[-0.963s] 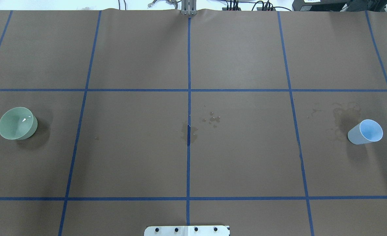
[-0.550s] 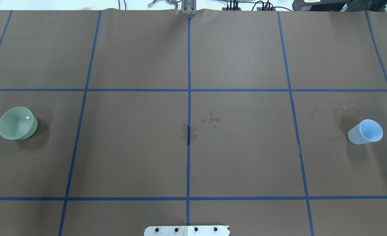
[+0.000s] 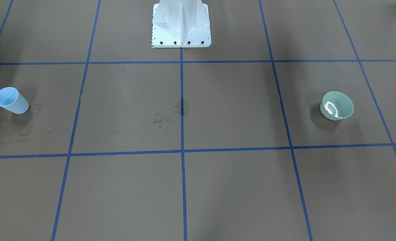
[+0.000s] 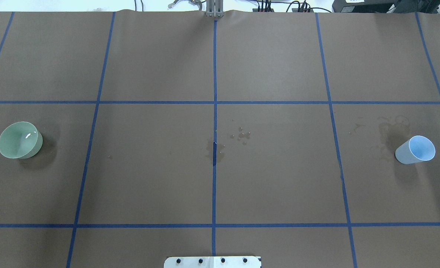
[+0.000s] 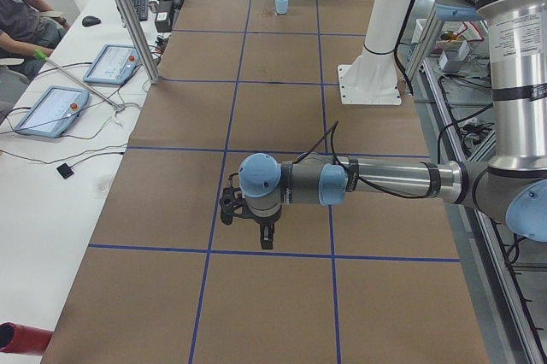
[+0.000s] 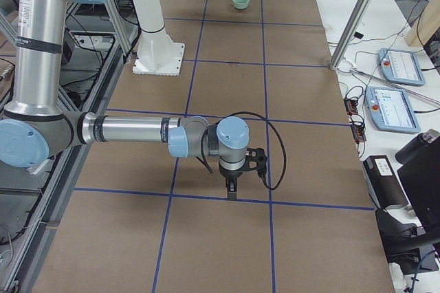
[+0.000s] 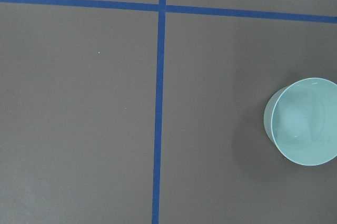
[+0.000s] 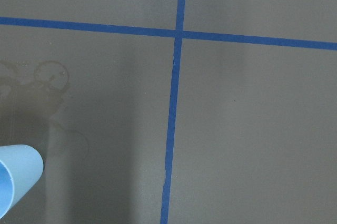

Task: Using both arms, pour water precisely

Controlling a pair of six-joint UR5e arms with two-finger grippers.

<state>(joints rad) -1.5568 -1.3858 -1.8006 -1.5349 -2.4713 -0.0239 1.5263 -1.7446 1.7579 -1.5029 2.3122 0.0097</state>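
Observation:
A pale green bowl stands upright at the table's left; it also shows in the front view, the right side view and the left wrist view. Water glints white inside it. A light blue cup stands at the table's right, also in the front view, the left side view and the right wrist view. My left gripper and right gripper show only in the side views, raised, fingers down; I cannot tell if they are open or shut.
Spilled drops and a wet patch lie at the table's centre, and dried rings beside the cup. The white pedestal base stands at the robot's edge. Side tables hold control tablets.
Only the white glint on the water in the green bowl shifts and changes size. The bowl and cup have not moved.

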